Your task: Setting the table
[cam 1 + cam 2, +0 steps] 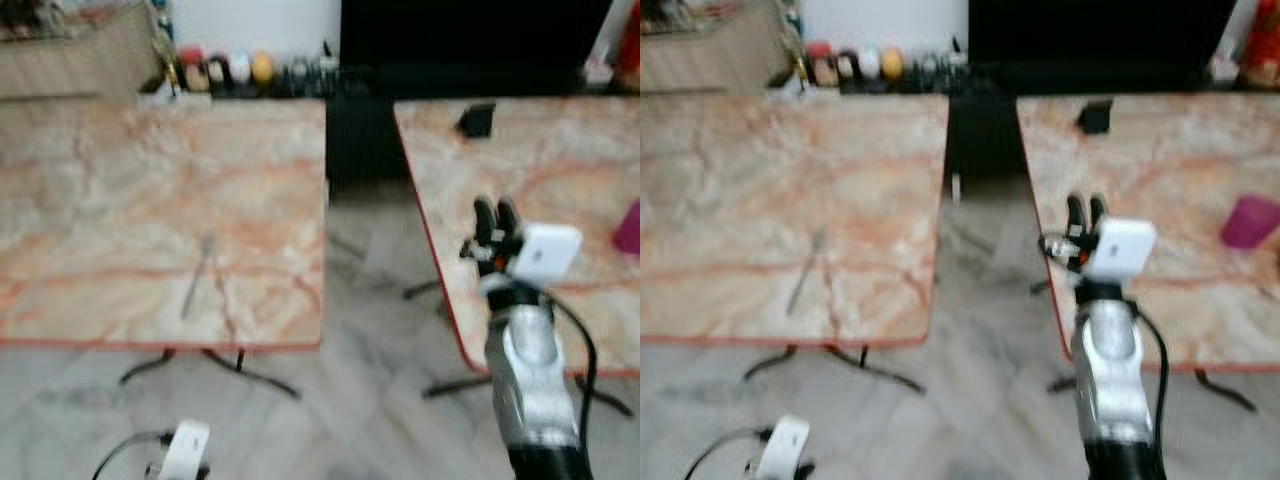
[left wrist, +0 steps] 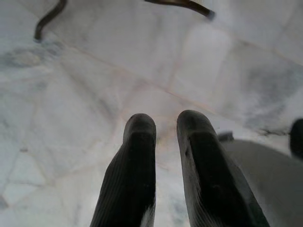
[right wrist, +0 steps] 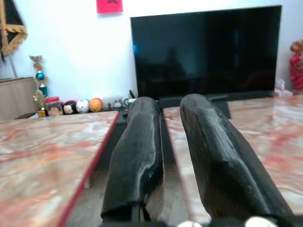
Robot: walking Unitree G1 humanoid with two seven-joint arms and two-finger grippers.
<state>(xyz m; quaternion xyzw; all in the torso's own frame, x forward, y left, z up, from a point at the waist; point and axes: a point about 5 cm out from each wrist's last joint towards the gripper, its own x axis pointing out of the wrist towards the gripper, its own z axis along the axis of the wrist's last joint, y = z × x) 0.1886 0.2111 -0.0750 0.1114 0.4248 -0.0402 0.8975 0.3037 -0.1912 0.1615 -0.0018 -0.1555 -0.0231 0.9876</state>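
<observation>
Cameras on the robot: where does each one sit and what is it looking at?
Left eye: on the head, looking down at two marble tables, a fork on the left table, and the raised right claw.
Right eye: beside it, same scene, plus a pink cup.
Left wrist: looks along the left claw at floor tiles.
Right wrist: looks along its claw at the TV.
Both eyes share the tables, fork and right claw.

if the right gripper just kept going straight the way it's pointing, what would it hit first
Probably nothing soon. The right gripper, empty, aims level along the gap between the two marble tables, toward the television. That screen looks like the first thing in line, though depth is unclear.
</observation>
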